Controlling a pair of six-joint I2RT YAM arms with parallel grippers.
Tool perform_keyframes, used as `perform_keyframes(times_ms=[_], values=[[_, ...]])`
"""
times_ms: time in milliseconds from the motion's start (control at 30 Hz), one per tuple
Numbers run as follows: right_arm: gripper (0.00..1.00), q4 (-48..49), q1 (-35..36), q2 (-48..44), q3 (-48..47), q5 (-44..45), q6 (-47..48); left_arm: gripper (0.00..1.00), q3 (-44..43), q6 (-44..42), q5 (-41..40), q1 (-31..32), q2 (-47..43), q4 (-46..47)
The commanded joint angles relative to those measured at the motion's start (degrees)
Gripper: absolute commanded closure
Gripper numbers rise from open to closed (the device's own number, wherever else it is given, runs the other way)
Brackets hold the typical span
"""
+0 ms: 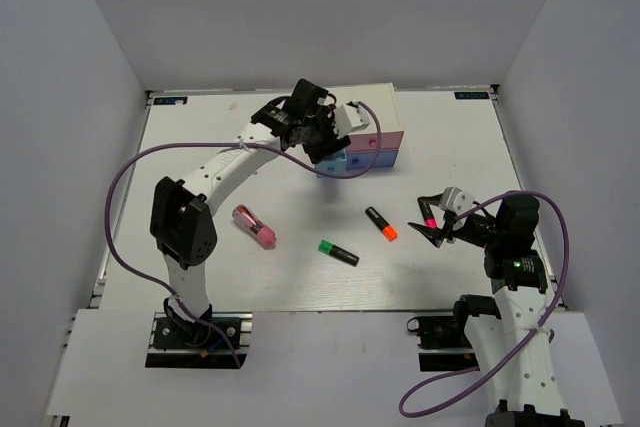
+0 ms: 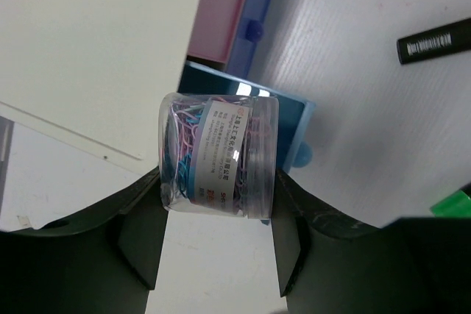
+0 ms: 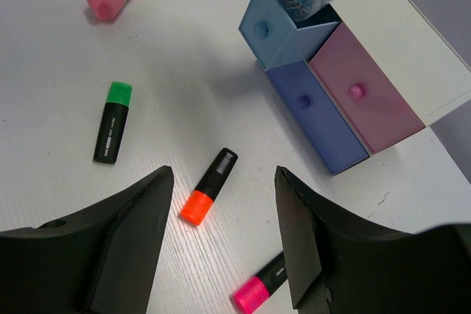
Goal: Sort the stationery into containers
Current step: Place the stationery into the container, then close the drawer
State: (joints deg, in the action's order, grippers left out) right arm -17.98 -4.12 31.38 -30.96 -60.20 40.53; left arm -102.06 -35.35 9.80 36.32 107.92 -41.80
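My left gripper (image 2: 218,211) is shut on a small clear round jar of coloured paper clips (image 2: 219,156). It holds the jar over the pulled-out light blue drawer (image 2: 293,119) of the white box (image 1: 370,102). The pink drawer (image 3: 368,101) and periwinkle drawer (image 3: 316,112) are closed. My right gripper (image 3: 224,182) hangs open above the table. The orange-capped highlighter (image 3: 210,185) lies beyond its fingertips and the pink-capped highlighter (image 3: 261,284) by its right finger. The green-capped highlighter (image 1: 338,252) and the stubby pink cylinder (image 1: 254,227) lie further left.
Grey walls close in the white table (image 1: 200,147) on three sides. Purple cables loop from both arms. The left arm (image 1: 215,177) arches over the table's left half toward the box.
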Motion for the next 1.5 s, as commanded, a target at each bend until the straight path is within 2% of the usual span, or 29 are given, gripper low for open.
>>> perform_keyframes(times_ms=[0, 167, 233, 333, 367, 467, 500, 600, 733, 800, 833, 867, 900, 933, 967, 1000, 1067, 1100, 1133, 1167, 1200, 1233, 1333, 1467], values=[[0.36, 0.2, -0.3, -0.1, 0.3, -1.1, 0.3, 0.76, 0.1, -1.6, 2.6, -0.5, -2.6, -2.9], [0.36, 0.1, -0.2, -0.2, 0.3, -1.1, 0.3, 0.76, 2.1, -1.6, 2.1, -0.5, -3.9, -2.3], [0.36, 0.0, -0.2, -0.3, 0.3, -1.2, 0.2, 0.72, 2.7, -1.6, 2.1, -0.5, -4.5, -1.6], [0.36, 0.2, -0.3, 0.0, 0.3, -1.2, 0.2, 0.51, 2.7, -1.0, 2.1, -0.5, -5.0, -1.1], [0.36, 0.1, -0.3, -0.3, 0.2, -1.1, 0.4, 0.35, 2.7, -1.0, 1.5, -0.5, -5.0, -0.5], [0.36, 0.0, -0.3, -0.2, 0.3, -1.1, 0.4, 0.21, 2.7, -0.3, 0.4, -0.5, -5.0, 0.8], [0.36, 0.0, -0.2, -0.3, 0.3, -1.1, 0.4, 0.13, 2.7, -0.3, 0.4, -0.5, -5.0, 0.8], [0.36, -0.2, -0.3, -0.2, 0.3, -1.1, 0.6, 0.05, 3.3, 0.3, -0.2, 0.1, -6.3, 3.4], [0.36, 0.0, -0.2, -0.2, 0.4, -1.0, 0.6, 0.05, 5.4, 1.5, -0.7, 0.1, -9.7, 7.3], [0.36, 0.0, -0.3, -0.2, 0.4, -1.1, 0.6, 0.09, 7.0, 2.8, -1.3, 0.1, -11.6, 11.1], [0.36, 0.0, -0.3, -0.2, 0.4, -1.0, 0.7, 0.17, 7.9, 3.4, -1.3, 0.1, -12.7, 12.6], [0.36, 0.0, -0.3, -0.2, 0.5, -1.0, 0.6, 0.30, 10.1, 5.3, -1.3, 0.1, -15.2, 14.3], [0.40, 0.0, -0.3, -0.1, 0.4, -1.1, 0.7, 0.50, 11.4, 6.9, -1.3, 0.1, -16.6, 18.0], [0.47, 0.0, -0.3, -0.1, 0.5, -1.1, 0.8, 0.94, 14.3, 8.5, -1.3, 0.1, -17.8, 19.7], [0.56, -0.1, -0.3, -0.1, 0.5, -1.1, 0.9, 1.00, 16.2, 13.2, -1.3, 0.1, -19.2, 21.6], [0.78, -0.1, -0.3, 0.0, 0.5, -1.2, 1.4, 1.00, 18.4, 16.4, -0.7, 0.1, -22.2, 25.8], [0.96, -0.1, -0.2, -0.2, 0.6, -1.3, 1.5, 1.00, 25.6, 22.8, -0.7, 0.1, -25.1, 29.0], [1.00, -0.1, -0.2, -0.1, 0.6, -1.3, 1.6, 1.00, 27.9, 28.9, -0.7, 0.1, -26.5, 30.5], [1.00, 0.0, -0.2, 0.0, 0.6, -1.1, 1.7, 1.00, 34.5, 33.8, 0.6, 0.1, -29.2, 33.3], [1.00, 0.0, -0.2, -0.2, 0.6, -1.1, 1.7, 0.96, 34.6, 33.9, 0.7, 0.1, -30.5, 33.4], [1.00, 0.1, -0.2, 0.0, 0.7, -1.1, 1.6, 0.87, 36.6, 38.0, 2.5, 0.1, -31.6, 34.1], [1.00, 0.5, -0.3, 0.0, 0.6, -1.1, 1.7, 0.81, 40.7, 39.6, 4.0, 0.1, -32.7, 35.7], [0.98, 1.4, -0.2, 0.1, 1.0, -0.8, 1.0, 0.81, 46.6, 43.3, 10.2, 0.1, -34.8, 38.9], [0.95, 2.4, -0.2, 0.6, 1.0, -0.4, -0.2, 0.84, 48.2, 45.9, 11.8, 0.1, -32.1, 41.4]])
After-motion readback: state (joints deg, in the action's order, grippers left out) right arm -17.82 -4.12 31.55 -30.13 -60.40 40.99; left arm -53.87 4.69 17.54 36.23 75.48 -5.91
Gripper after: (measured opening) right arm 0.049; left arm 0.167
